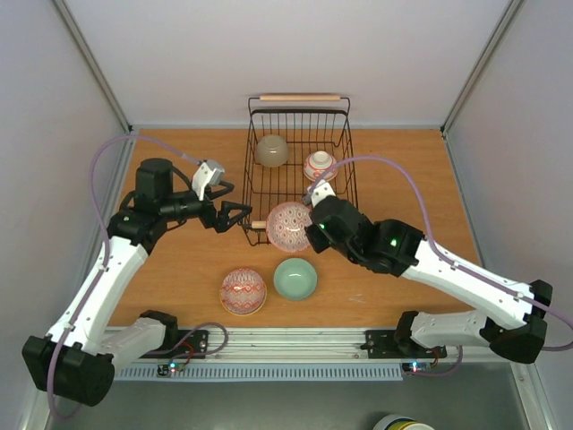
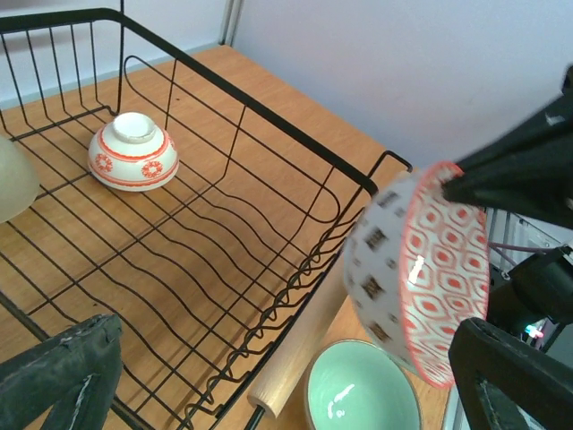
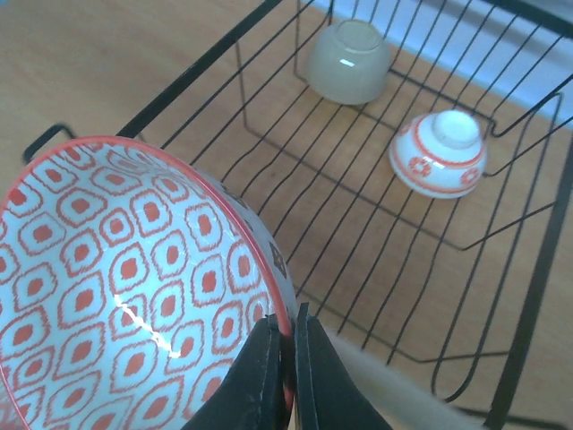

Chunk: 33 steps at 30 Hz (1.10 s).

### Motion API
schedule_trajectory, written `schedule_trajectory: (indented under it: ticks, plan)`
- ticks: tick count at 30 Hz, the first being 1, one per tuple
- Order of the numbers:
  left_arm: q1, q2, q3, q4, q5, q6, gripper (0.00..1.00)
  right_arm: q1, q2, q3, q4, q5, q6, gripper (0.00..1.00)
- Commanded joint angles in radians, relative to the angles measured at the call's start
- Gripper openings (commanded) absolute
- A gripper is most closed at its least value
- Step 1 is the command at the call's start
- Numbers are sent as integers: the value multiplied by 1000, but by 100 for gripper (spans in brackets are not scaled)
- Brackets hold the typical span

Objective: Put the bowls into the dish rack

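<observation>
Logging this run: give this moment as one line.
right gripper: shut on red-patterned bowl rim, at dish rack near edge | left gripper: open, empty | racked: beige bowl, red-banded bowl

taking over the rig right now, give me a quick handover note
Left gripper: open, empty, beside the rack's left side.
Right gripper: shut on the patterned bowl's rim, at the rack's near edge.
Done: beige bowl and red-white bowl lie upside down in the rack.
Left: place the patterned bowl, then load the red bowl and green bowl from the table.
</observation>
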Motion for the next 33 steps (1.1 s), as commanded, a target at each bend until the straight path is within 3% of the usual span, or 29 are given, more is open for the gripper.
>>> schedule_trajectory:
  ticks: [1, 11, 23, 29, 31, 33]
  plan:
    - [-17, 12, 47, -15, 38, 38, 99, -58, 79, 94, 56, 57, -67, 1]
    - [-33, 20, 42, -16, 54, 51, 99, -89, 313, 309, 52, 95, -160, 1]
    - [-35, 118, 73, -21, -140, -12, 97, -79, 300, 369, 93, -17, -195, 1]
    - [-39, 141, 81, -28, -134, -14, 96, -66, 301, 360, 124, -102, -209, 1]
    - [-40, 142, 81, -29, -128, -10, 90, -58, 307, 351, 141, -123, -214, 1]
    - [-42, 144, 83, -34, -111, -2, 78, -42, 314, 348, 158, -110, -231, 1]
